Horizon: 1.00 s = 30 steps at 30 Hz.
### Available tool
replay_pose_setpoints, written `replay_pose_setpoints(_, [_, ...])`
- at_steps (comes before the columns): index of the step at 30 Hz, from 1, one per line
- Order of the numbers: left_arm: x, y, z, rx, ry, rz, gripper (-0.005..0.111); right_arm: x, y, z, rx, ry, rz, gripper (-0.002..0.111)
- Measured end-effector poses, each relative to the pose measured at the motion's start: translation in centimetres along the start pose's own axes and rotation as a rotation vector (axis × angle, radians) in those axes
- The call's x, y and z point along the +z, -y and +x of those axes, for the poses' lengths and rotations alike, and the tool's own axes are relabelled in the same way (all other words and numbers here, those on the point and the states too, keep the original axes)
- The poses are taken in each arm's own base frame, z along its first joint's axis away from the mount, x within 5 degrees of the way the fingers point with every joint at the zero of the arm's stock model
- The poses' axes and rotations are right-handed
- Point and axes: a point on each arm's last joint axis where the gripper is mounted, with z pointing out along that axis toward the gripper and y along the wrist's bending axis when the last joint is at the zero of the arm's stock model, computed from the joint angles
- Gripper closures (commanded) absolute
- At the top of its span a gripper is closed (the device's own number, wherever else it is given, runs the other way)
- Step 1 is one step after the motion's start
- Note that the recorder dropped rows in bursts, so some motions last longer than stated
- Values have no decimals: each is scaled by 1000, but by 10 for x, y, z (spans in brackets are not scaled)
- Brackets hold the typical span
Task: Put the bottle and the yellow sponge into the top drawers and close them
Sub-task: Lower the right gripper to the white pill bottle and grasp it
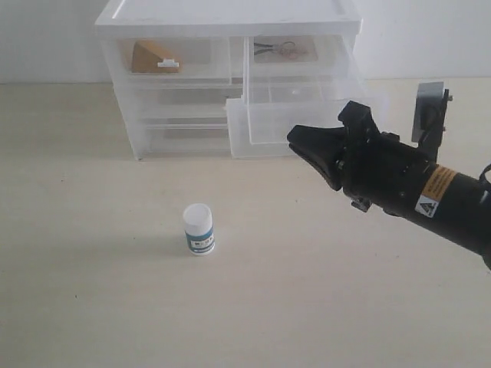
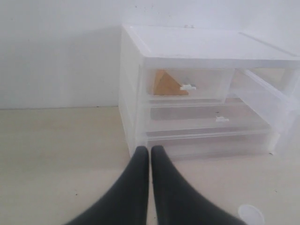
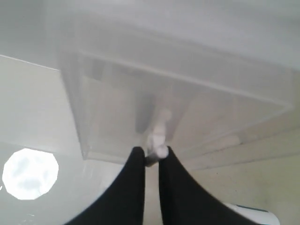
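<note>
The bottle stands upright on the table, in front of the chest and apart from both grippers; the left wrist view shows its cap. The yellow sponge lies inside the closed left top drawer and looks orange-tan through the plastic. The right top drawer is pulled far out, and I see nothing in its front part. My right gripper is shut on that drawer's white tab handle. My left gripper is shut on nothing, high over the table, facing the chest.
The white-framed chest stands at the back against the wall, with full-width drawers below the top pair. A dark wire item on a tan card lies at the back of the right top slot. The right arm reaches in from the right.
</note>
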Motion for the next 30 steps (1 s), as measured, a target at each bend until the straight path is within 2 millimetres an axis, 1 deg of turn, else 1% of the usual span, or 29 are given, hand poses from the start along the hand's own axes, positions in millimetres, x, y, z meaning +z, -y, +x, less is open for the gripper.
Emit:
replay_pose_setpoints(2, [0, 0, 0, 0, 0, 1, 103, 0, 1, 2, -8, -22, 17, 73])
replay_pose_setpoints(3, [0, 0, 0, 0, 0, 1, 103, 0, 1, 3, -23, -38, 24, 61])
replay_pose_setpoints(6, [0, 0, 0, 0, 0, 1, 103, -1, 3, 9, -86, -94, 37, 35])
replay_pose_setpoints(8, [0, 0, 0, 0, 0, 1, 103, -1, 3, 11, -136, -123, 29, 22])
replay_pose_setpoints(10, [0, 0, 0, 0, 0, 1, 103, -2, 2, 14, -193, -158, 16, 14])
replay_pose_setpoints(14, [0, 0, 0, 0, 0, 1, 103, -4, -2, 25, -293, -269, -51, 12])
replay_pose_setpoints(17, [0, 0, 0, 0, 0, 1, 103, -8, -6, 37, -393, -394, -114, 12])
replay_pose_setpoints(20, [0, 0, 0, 0, 0, 1, 103, -9, -14, 52, -504, -485, -187, 12])
replay_pose_setpoints(22, [0, 0, 0, 0, 0, 1, 103, -7, -23, 63, -585, -532, -224, 12])
replay_pose_setpoints(24, [0, 0, 0, 0, 0, 1, 103, 1, -27, 75, -682, -594, -186, 12])
replay_pose_setpoints(28, [0, 0, 0, 0, 0, 1, 103, 25, -28, 95, -928, -717, 37, 12])
replay_pose_setpoints(30, [0, 0, 0, 0, 0, 1, 103, 37, -33, 99, -1039, -733, 133, 12])
